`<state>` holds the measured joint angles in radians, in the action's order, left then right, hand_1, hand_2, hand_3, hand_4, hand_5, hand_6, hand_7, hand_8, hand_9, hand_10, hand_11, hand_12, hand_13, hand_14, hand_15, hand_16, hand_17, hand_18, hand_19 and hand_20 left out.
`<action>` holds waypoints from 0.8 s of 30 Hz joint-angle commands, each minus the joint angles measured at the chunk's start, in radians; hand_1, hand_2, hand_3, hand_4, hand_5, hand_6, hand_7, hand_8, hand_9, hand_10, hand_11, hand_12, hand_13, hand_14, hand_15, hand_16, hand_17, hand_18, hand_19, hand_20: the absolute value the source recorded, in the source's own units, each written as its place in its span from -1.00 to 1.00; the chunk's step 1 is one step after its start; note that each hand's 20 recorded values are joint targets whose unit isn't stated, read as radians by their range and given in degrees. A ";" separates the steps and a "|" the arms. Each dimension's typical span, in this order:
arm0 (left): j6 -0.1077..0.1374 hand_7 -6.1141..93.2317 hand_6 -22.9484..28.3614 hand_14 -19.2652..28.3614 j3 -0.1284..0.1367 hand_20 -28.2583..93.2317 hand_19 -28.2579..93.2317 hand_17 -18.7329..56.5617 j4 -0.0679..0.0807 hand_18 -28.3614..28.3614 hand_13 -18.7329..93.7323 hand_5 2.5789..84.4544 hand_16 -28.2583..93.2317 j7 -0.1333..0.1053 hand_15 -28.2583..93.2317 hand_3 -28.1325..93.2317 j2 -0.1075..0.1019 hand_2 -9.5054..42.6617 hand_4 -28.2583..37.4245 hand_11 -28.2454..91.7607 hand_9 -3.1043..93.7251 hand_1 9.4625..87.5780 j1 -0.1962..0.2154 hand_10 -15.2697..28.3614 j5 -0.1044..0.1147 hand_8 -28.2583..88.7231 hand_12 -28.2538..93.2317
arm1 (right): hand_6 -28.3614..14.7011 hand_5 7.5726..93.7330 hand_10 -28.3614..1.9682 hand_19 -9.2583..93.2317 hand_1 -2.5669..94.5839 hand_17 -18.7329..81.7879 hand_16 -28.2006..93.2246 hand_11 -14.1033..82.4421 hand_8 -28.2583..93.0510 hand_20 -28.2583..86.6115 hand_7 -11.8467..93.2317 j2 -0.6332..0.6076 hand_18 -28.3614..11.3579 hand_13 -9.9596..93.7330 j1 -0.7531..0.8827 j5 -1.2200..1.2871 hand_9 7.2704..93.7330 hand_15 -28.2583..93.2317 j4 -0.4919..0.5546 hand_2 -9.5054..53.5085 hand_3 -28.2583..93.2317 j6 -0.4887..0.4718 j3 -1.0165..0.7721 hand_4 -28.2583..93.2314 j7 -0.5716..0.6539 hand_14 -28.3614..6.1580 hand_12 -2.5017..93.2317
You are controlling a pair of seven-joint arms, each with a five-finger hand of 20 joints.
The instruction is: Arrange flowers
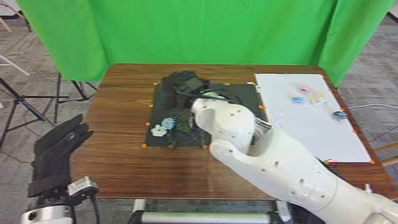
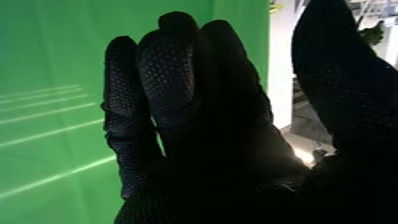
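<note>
One blue flower (image 1: 168, 122) beside one white flower (image 1: 159, 131), both on dark mat (image 1: 160, 107), near-left part. Right hand (image 1: 185, 82) open, straight-fingered, over mat's far part; farther than left hand (image 1: 58, 150), nearly closed, left of mat. Next, probably: draw back toward mat's near edge.

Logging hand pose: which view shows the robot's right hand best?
The right wrist view: the right hand is close up, its fingers extended. The head view shows it smaller, over the black mat.
</note>
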<state>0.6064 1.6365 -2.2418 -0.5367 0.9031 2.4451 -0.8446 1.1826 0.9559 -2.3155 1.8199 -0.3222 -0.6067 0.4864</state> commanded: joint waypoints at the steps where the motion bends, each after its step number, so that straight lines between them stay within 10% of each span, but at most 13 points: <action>1: 0.003 -0.56 0.36 0.94 -0.004 -0.48 0.44 -0.75 -0.017 0.75 -0.23 -0.01 -0.82 0.007 0.56 0.82 0.017 -0.53 -0.75 0.14 -0.20 -0.58 0.016 0.65 -0.019 -0.70 -0.41 | -0.14 0.10 -0.48 1.00 -0.25 0.00 -0.29 -0.16 -0.70 -0.54 -0.46 -0.199 -0.68 0.36 0.025 0.061 0.12 0.74 0.059 -0.90 0.82 0.009 -0.122 -0.96 0.028 -0.06 -0.61; 24: -0.002 -0.56 0.36 0.94 -0.039 -0.46 0.44 -0.75 -0.017 0.75 -0.24 -0.02 -0.82 0.011 0.56 0.83 0.029 -0.53 -0.74 0.13 -0.22 -0.58 0.010 0.63 -0.027 -0.70 -0.41 | -0.17 0.05 -0.53 1.00 -0.25 0.07 -0.30 -0.24 -0.69 -0.45 -0.49 -0.524 -0.67 0.38 0.295 0.236 0.09 0.76 0.004 -0.85 0.83 0.109 -0.429 -0.94 0.267 -0.04 -0.61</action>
<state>0.6060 1.6058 -2.2522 -0.5336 0.9200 2.4482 -0.8620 0.7123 1.1955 -2.0987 1.8742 -0.2283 -0.9409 0.6970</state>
